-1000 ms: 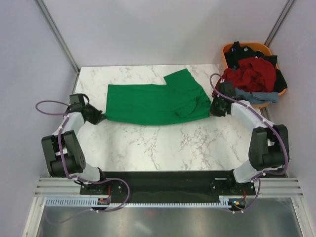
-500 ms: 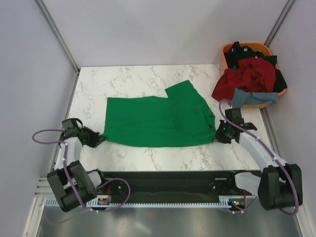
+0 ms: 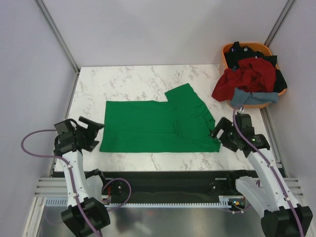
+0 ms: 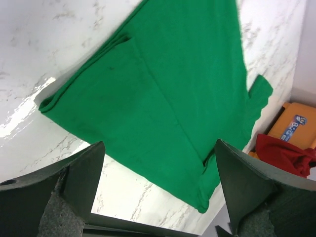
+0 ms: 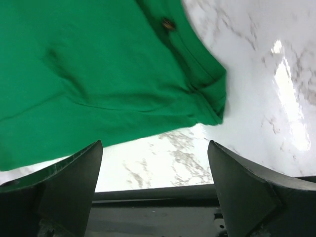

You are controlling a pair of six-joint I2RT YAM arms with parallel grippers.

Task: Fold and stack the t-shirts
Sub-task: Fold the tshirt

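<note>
Lying flat on the marble table (image 3: pixel 148 79) in the top view, the green t-shirt (image 3: pixel 158 126) spreads between the two grippers, one sleeve jutting out on the side away from them. The left gripper (image 3: pixel 98 133) sits just beside the shirt's left edge, jaws spread wide and nothing in them. The right gripper (image 3: pixel 220 138) sits just beside the shirt's near right corner, equally wide and empty. Beyond the right gripper, close beside it, an orange basket (image 3: pixel 228 49) holds a dark red shirt (image 3: pixel 249 74), a black shirt (image 3: pixel 247 53) and a grey-blue shirt (image 3: pixel 252 97) that droops over the rim. From the left wrist, the left gripper (image 4: pixel 158 148) shows both fingers (image 4: pixel 69 192) far apart. The green t-shirt (image 4: pixel 177 89) fills the space ahead of and between them without touching either, its folded edge ahead of the left-hand finger, and the basket's corner is far off to the right. From the right wrist, the right gripper (image 5: pixel 154 148) likewise stands wide with nothing held. The green t-shirt (image 5: pixel 98 64) lies ahead, its doubled corner just ahead of the right-hand finger, with bare marble between the cloth and that finger.
</note>
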